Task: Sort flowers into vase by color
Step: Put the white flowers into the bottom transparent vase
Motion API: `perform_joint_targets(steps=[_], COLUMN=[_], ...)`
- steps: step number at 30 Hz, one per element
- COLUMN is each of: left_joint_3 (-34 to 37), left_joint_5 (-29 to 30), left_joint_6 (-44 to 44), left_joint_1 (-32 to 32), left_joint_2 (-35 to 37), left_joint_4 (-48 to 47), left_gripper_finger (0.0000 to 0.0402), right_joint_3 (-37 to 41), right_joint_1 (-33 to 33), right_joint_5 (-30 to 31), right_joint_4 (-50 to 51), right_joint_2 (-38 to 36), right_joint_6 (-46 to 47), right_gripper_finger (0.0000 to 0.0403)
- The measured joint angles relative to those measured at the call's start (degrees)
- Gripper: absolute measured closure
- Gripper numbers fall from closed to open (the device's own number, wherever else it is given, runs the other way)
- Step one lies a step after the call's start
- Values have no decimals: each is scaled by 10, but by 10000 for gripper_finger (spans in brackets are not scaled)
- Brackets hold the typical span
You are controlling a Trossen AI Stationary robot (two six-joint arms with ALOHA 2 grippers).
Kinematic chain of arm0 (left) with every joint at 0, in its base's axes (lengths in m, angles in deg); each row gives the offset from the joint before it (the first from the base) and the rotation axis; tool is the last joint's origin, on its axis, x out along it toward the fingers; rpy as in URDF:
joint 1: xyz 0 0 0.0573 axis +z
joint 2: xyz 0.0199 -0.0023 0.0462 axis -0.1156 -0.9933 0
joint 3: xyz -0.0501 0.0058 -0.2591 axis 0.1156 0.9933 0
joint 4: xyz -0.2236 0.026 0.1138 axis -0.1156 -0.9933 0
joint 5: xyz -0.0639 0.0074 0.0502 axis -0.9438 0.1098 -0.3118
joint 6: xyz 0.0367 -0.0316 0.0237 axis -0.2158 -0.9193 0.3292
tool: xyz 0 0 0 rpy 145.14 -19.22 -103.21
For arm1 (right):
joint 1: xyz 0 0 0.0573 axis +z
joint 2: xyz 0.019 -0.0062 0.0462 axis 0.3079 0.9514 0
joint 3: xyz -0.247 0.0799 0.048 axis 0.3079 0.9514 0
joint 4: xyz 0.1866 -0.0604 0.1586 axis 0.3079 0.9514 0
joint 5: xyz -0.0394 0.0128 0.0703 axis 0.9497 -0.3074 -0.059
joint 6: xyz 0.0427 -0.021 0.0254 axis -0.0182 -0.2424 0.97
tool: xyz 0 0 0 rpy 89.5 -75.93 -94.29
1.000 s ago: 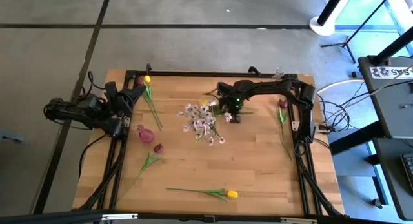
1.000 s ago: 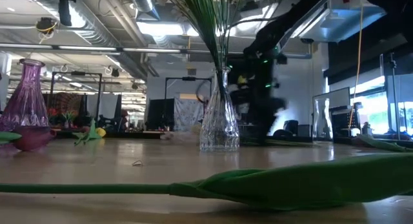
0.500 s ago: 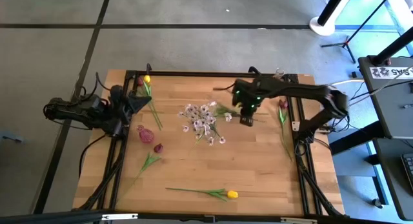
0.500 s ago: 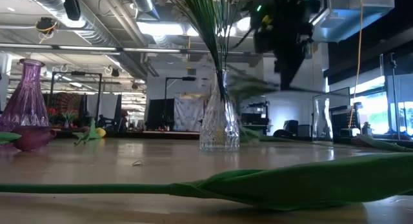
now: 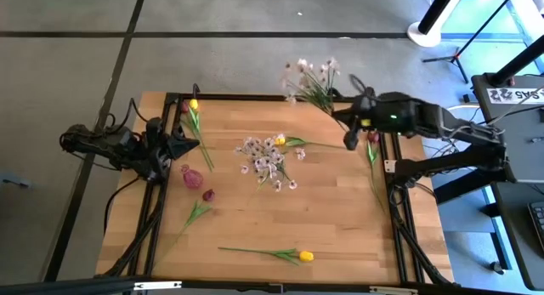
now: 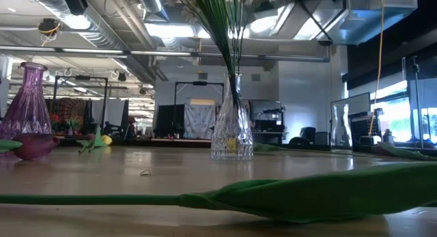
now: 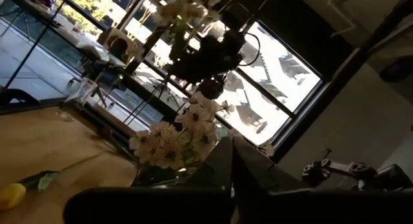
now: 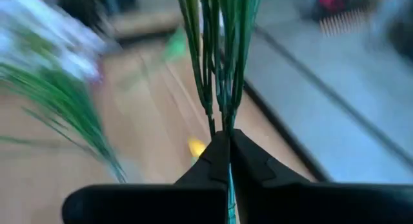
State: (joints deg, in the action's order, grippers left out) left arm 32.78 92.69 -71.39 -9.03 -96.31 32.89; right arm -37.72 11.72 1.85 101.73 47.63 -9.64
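My right gripper (image 5: pixel 349 142) is high above the table's far right part. It is shut on a spray of pale pink-white blossoms (image 5: pixel 310 76), whose green stems also show in the right wrist view (image 8: pixel 219 50). A clear vase (image 6: pixel 232 131) stands at mid-table and holds more pale blossoms (image 5: pixel 268 161). A yellow tulip (image 5: pixel 280 140) lies beside it. A purple vase (image 6: pixel 27 100) stands at the left. Dark red tulips (image 5: pixel 208 195) and yellow tulips (image 5: pixel 304 256) lie on the wood. My left gripper (image 5: pixel 191 144) is shut and empty at the left edge. My right gripper pinches the spray's bundle of green stems near their lower ends (image 8: pixel 222 124) between its two fingers. The fingers point more sideways than down. The stems rise from the fingertips. The spray is lifted clear of the table, tilted, with its blossoms toward the far edge.
An empty clear vase (image 6: pixel 341 134) stands toward the right. A yellow tulip (image 5: pixel 194 104) and a dark red one (image 5: pixel 184 108) lie at the far left corner. Another dark red tulip (image 5: pixel 371 138) lies by the right rail. A black frame (image 5: pixel 391 201) borders the table.
My right gripper has risen from beside the mid-table vase and gone toward the table's right edge, carrying the spray. The spray is now lifted clear, high above the table. In the low view the gripper has left the picture upward.
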Motion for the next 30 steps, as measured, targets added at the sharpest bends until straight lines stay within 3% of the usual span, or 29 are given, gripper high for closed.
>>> perform_joint_targets(steps=[5, 7, 11, 14, 18, 22, 30], left_joint_3=[0, 0, 5, 6, 6, 6, 6], left_joint_5=[0, 0, 4, 25, 60, 128, 238], left_joint_6=[-4, -13, -20, -36, -40, -38, -28], left_joint_1=[-3, -3, -3, -2, -2, -2, -2], left_joint_2=[-7, -14, -34, -50, -64, -71, -71], left_joint_4=[13, 14, 15, 16, 45, 56, 49], left_gripper_finger=[401, 401, 401, 401, 401, 401, 401], right_joint_3=[11, 48, 176, 289, 409, 465, 468], right_joint_1=[72, 72, 39, 24, 1, -19, -24], right_joint_5=[14, -12, -105, -191, -228, -243, -328], right_joint_4=[-177, -256, -415, -634, -871, -933, -1032], right_joint_2=[-5, -5, -3, 6, 23, 50, 136], right_joint_6=[-121, -143, -132, -119, -99, -87, -53], right_gripper_finger=[402, 402, 402, 402, 402, 402, 402])
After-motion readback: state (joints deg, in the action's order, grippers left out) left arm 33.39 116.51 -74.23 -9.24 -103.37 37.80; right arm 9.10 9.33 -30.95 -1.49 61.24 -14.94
